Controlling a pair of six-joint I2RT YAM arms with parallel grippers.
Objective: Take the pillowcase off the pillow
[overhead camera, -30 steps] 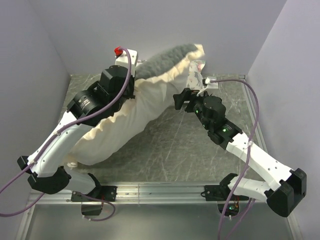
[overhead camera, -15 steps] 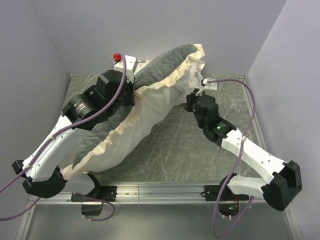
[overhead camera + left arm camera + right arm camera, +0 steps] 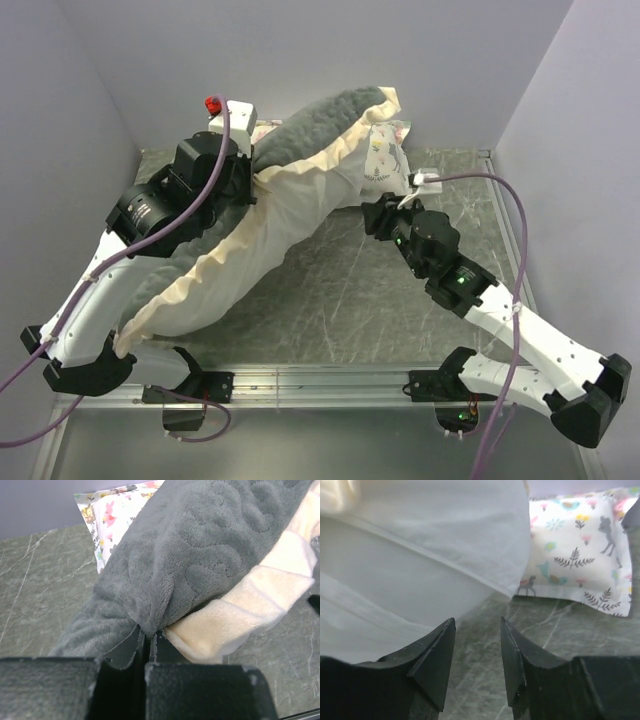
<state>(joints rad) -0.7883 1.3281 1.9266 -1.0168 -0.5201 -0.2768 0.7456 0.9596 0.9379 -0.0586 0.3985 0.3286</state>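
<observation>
The pillowcase (image 3: pixel 325 120), dark grey plush with a cream frill (image 3: pixel 225 262), hangs bunched from my left gripper (image 3: pixel 255 186). In the left wrist view that gripper (image 3: pixel 147 632) is shut on a pinched fold of the grey plush (image 3: pixel 200 555), with the cream frill (image 3: pixel 240 615) just to its right. The case's plain white back (image 3: pixel 300 215) slopes down toward the near left. My right gripper (image 3: pixel 372 215) is open just off the case's right side. In its own view the right gripper (image 3: pixel 477 620) holds nothing, and the case's white cloth (image 3: pixel 420 555) fills the left.
The animal-and-tree print pillow (image 3: pixel 387 155) lies at the back by the wall, also in the right wrist view (image 3: pixel 575 555) and the left wrist view (image 3: pixel 107 515). Grey marbled tabletop (image 3: pixel 350 300) lies under the right gripper. Walls close the back and both sides.
My left arm has drawn the pillowcase toward the left and back. The right gripper closed by the pillow, then reopened and drew back slightly.
</observation>
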